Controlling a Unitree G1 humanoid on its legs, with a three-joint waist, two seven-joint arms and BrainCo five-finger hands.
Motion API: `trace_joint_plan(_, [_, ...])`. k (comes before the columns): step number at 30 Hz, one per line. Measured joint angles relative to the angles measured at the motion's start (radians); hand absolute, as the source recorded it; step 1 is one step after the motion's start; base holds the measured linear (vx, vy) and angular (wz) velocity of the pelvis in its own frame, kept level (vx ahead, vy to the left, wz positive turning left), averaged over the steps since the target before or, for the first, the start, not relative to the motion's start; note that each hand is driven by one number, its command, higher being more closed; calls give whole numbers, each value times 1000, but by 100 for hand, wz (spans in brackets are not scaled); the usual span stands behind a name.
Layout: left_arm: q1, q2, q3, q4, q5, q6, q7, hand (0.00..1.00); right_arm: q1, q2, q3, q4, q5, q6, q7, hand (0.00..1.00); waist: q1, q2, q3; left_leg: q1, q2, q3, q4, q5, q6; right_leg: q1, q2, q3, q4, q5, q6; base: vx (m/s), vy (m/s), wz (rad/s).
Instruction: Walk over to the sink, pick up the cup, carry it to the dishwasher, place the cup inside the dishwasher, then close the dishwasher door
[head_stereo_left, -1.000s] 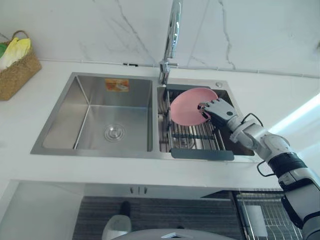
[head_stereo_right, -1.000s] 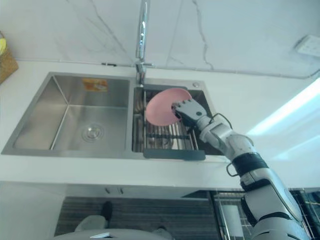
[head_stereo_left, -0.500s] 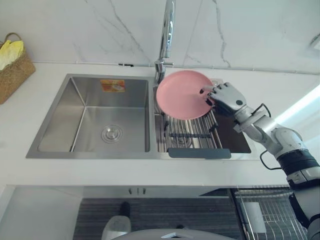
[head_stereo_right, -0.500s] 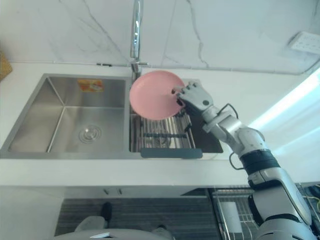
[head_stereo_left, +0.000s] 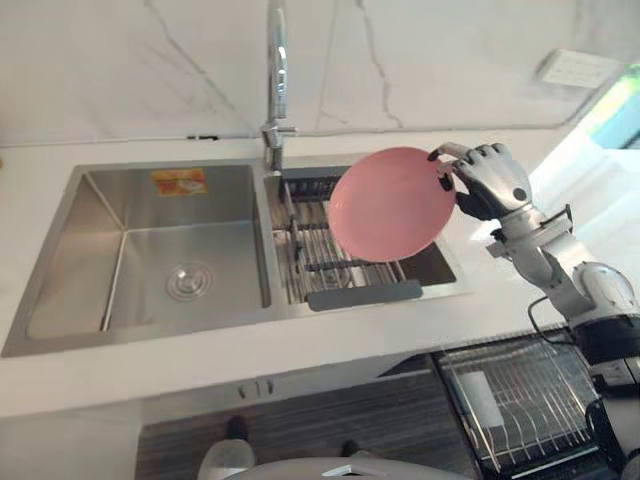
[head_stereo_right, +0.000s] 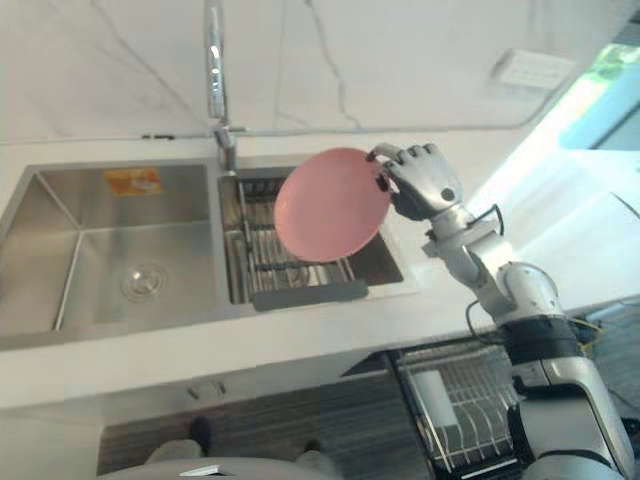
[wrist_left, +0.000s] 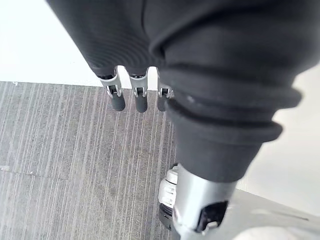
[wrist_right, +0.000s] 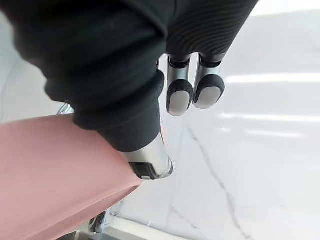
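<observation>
The left robot hand (wrist_left: 139, 98) hangs with its fingers straight and relaxed, holding nothing, above a grey striped floor (wrist_left: 65, 165). On the white bench (head_stereo_left: 300, 350), the steel sink (head_stereo_left: 60, 260) has a bare left basin with a round drain (head_stereo_left: 187, 281). A tall faucet (head_stereo_left: 275, 80) stands behind the divider, and a slatted drain rack (head_stereo_left: 310, 255) fills the right basin. A pink plate (head_stereo_left: 392, 203) is held tilted in the air above that rack, clear of it. The right robot hand (head_stereo_left: 488, 180) clamps its right rim, fingertips on the upper face and thumb beneath. A wire rack (head_stereo_left: 520, 395) shows below the bench at lower right.
</observation>
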Motion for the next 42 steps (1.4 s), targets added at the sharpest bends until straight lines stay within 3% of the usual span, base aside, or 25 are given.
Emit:
trace_joint_plan(6, [0, 2, -6, 21, 0, -7, 0, 0, 144, -17, -68, -70, 62, -1, 54, 100, -38, -2, -30, 4, 2, 36, 0, -11, -5, -27, 1, 41, 7, 3, -4, -10, 7, -21])
trace_joint_plan(12, [-9, 2, -17, 21, 0, -21, 7, 0, 190, -11, -114, -73, 69, -1, 73, 100, -41, 1, -38, 6, 2, 41, 0, -11, -5, -29, 1, 45, 9, 4, -5, 0, 0, 0])
trace_joint_plan(20, [-6, 3, -15, 20, 2, -3, 22, 0, 234, 37, -220, -106, 158, 82, 69, 100, -40, 1, -51, 20, 2, 57, 0, -19, -7, -28, 1, 63, 15, 1, -8, 3, 5, -6])
trace_joint_plan(28, [5, 3, -12, 19, 62, 1, 17, 0, 371, 103, -390, -106, 220, 192, -19, 100, -63, -7, -60, 35, 2, 85, 0, -31, -5, -43, 0, 92, 36, -15, -30, 1, 13, -10])
trace_joint_plan(36, [11, 10, -17, 18, 89, 4, 15, 0, 463, 152, -529, -104, 272, 257, -147, 100, -102, -13, -60, 36, -1, 130, 1, -44, -2, -92, -2, 143, 71, -28, -54, 11, 21, -19])
trace_joint_plan(42, [10, 15, -35, 16, 97, 8, 16, 0, 489, 182, -615, -97, 315, 277, -247, 100, -126, -15, -52, 38, -1, 186, 7, -58, -3, -137, 0, 177, 86, -30, -88, 3, 22, -28])
